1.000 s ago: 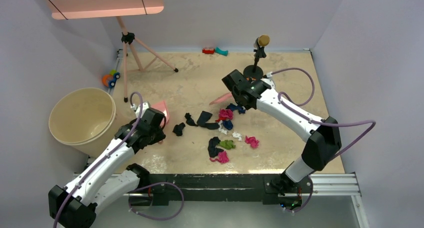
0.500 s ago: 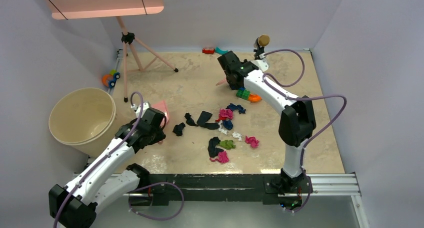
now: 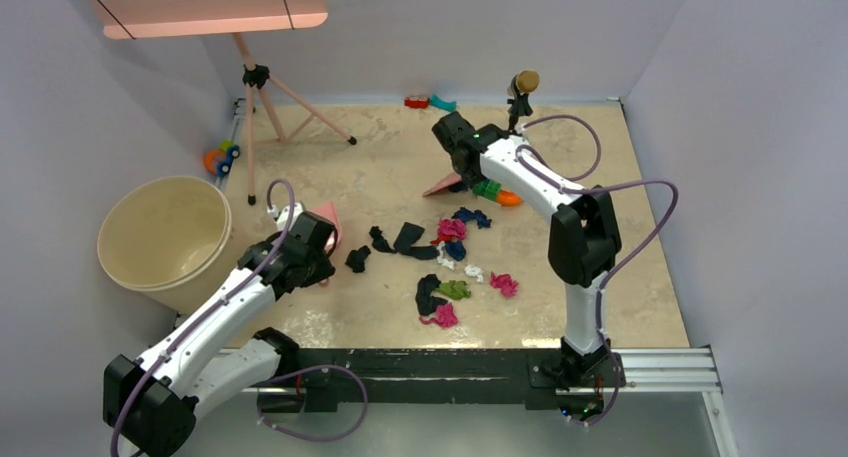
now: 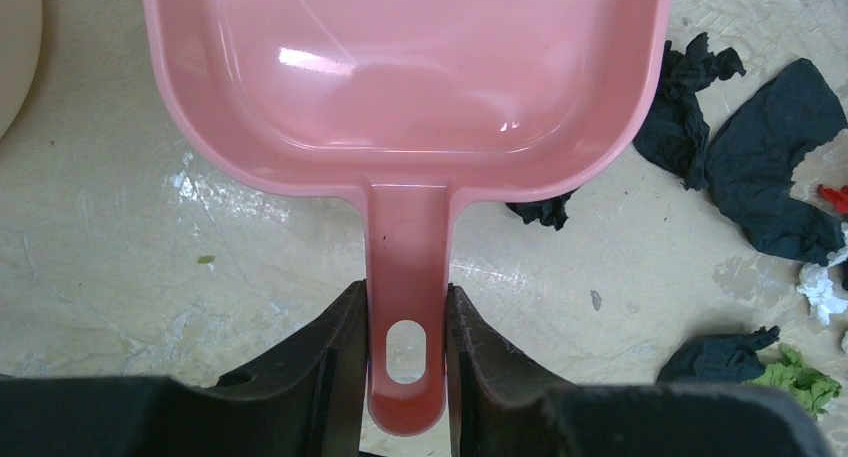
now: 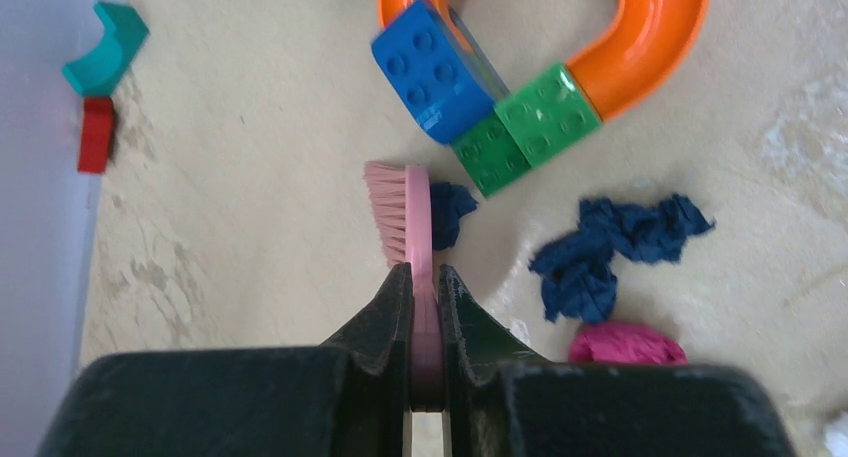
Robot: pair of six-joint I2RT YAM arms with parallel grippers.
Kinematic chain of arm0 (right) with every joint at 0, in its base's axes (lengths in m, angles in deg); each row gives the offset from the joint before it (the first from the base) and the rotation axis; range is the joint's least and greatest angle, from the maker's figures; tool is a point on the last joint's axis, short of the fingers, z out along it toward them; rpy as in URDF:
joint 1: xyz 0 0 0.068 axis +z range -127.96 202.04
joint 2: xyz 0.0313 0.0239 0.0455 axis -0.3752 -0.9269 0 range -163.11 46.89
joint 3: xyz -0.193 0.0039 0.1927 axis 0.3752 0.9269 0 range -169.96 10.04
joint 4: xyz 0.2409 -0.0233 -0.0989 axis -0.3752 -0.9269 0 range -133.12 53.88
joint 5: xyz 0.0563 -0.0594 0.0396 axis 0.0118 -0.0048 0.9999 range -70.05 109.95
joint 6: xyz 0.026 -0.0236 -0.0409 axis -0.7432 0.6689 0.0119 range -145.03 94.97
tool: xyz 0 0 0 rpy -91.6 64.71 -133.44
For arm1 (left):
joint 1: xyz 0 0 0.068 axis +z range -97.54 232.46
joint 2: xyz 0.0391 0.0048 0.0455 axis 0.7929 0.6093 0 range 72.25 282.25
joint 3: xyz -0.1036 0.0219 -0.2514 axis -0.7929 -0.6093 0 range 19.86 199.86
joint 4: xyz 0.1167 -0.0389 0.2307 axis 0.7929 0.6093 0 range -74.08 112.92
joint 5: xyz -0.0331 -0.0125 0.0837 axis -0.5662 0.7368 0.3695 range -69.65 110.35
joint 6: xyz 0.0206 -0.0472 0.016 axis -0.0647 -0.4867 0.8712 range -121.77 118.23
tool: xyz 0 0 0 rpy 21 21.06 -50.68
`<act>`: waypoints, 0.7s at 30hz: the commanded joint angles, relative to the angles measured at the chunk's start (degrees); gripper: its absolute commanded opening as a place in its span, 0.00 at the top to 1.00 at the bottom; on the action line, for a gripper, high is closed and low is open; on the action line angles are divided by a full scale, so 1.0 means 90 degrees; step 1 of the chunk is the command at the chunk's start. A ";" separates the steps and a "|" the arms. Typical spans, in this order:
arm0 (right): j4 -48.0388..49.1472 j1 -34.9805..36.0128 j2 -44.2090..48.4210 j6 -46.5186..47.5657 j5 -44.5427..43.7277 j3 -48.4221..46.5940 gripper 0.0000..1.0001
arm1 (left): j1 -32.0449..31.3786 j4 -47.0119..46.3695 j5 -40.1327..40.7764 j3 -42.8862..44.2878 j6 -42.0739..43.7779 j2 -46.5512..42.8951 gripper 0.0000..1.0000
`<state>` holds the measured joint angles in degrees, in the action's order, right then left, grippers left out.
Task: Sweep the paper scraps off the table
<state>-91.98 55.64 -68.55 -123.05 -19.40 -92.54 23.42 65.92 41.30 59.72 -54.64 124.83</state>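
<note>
The paper scraps [image 3: 440,257] lie scattered mid-table in black, magenta, dark blue, green and white. My left gripper [image 3: 312,241] is shut on the handle of the pink dustpan [image 3: 326,221], just left of the scraps. In the left wrist view my gripper [image 4: 405,312] clamps the dustpan [image 4: 400,77], with black scraps [image 4: 770,167] to its right. My right gripper [image 3: 463,167] is shut on a pink brush [image 3: 443,187] beyond the scraps. In the right wrist view my gripper [image 5: 424,277] grips the brush [image 5: 405,212] beside a dark blue scrap [image 5: 610,247]. The table [image 3: 350,177] is beige.
A cream bucket [image 3: 165,232] stands off the table's left edge. Blue-green blocks with an orange horseshoe [image 3: 495,190] lie by the brush. A tripod [image 3: 265,97], a microphone stand [image 3: 520,92], red and teal toys [image 3: 428,102] and an orange-blue toy [image 3: 220,159] stand at the back.
My right arm swung back from above the scraps toward the far side, uncovering the blocks, then eased down with the brush. My left arm shifted slightly with the dustpan.
</note>
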 commanded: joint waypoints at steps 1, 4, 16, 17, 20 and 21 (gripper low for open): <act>-0.0387 0.0516 0.0586 -0.0207 0.0546 0.0557 1.00 | -0.0040 -0.0283 -0.0014 0.0292 0.0002 0.0041 0.70; -0.0594 0.0655 0.0923 -0.0344 0.0759 0.0900 1.00 | -0.0045 -0.0244 0.0027 0.0353 0.0050 0.0059 0.70; 0.3176 0.0855 0.3664 0.4936 0.0634 0.3218 1.00 | -0.0045 0.0606 0.0793 0.0780 0.0029 -0.0286 0.68; 0.3669 0.0895 0.3909 0.5439 0.0828 0.3397 1.00 | -0.0040 0.0684 0.0877 0.0815 0.0014 -0.0366 0.68; 0.5248 0.0970 0.4512 0.6663 0.1815 0.4071 1.00 | -0.0044 0.0974 0.1123 0.0966 0.0009 -0.0596 0.68; 0.5592 0.0981 0.4579 0.6905 0.2381 0.4233 1.00 | -0.0038 0.1079 0.1225 0.1024 0.0013 -0.0654 0.68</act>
<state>-64.59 63.51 -32.66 -83.44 -10.07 -59.21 23.38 71.64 46.94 65.10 -54.66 121.64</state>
